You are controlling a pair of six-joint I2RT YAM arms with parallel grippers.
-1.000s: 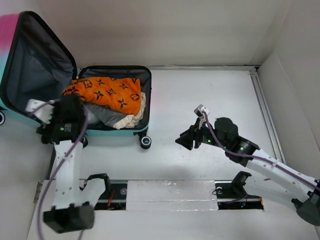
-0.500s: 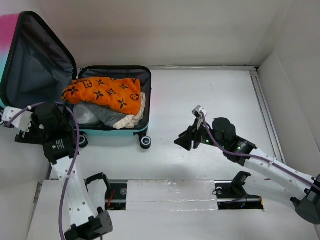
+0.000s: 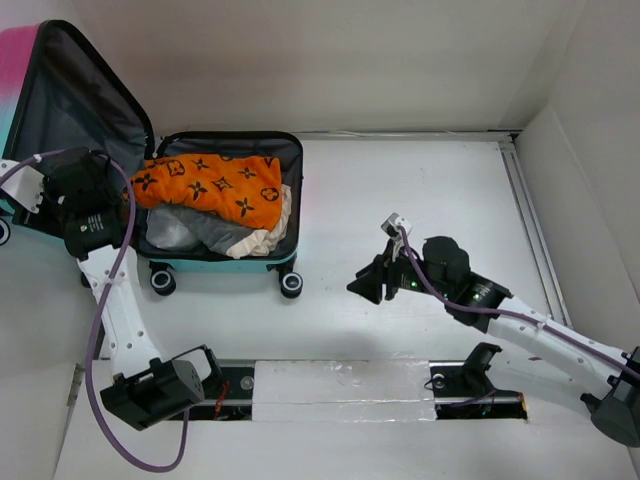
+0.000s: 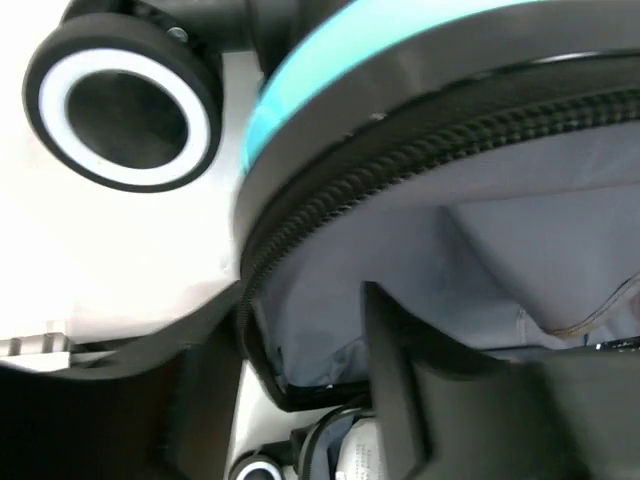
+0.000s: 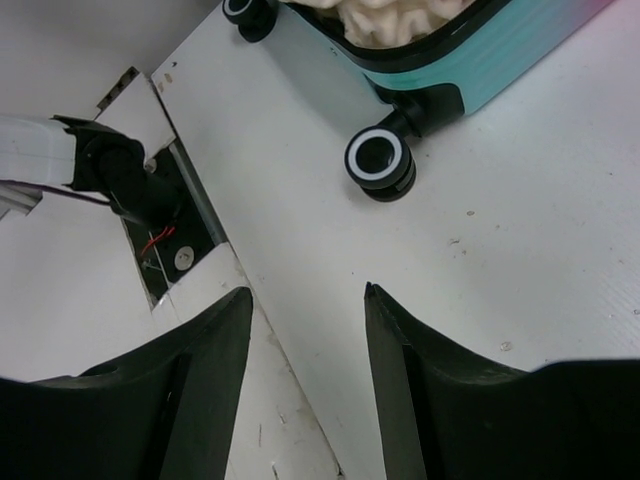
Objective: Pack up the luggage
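The luggage (image 3: 222,263) lies open at the back left, its dark grey lid (image 3: 70,110) standing up. Its base holds an orange patterned cloth (image 3: 215,185), a grey cloth and a cream cloth (image 3: 262,240). My left gripper (image 3: 112,192) is open at the lid's lower edge. In the left wrist view the gripper (image 4: 300,300) straddles the lid's black zipper rim (image 4: 330,175), with teal shell (image 4: 400,40) and a wheel (image 4: 120,105) above. My right gripper (image 3: 360,285) is open and empty over the table, right of the front wheel (image 5: 380,160).
White walls close in the table at the back and right. A raised strip (image 3: 525,210) runs along the right side. The arm mounting rail (image 3: 340,385) lies at the near edge. The suitcase corner (image 5: 500,60) with cream cloth (image 5: 390,15) shows in the right wrist view.
My left arm has swung from the suitcase's front left corner to the left and back, reaching the lid's lower edge. My right gripper has barely moved.
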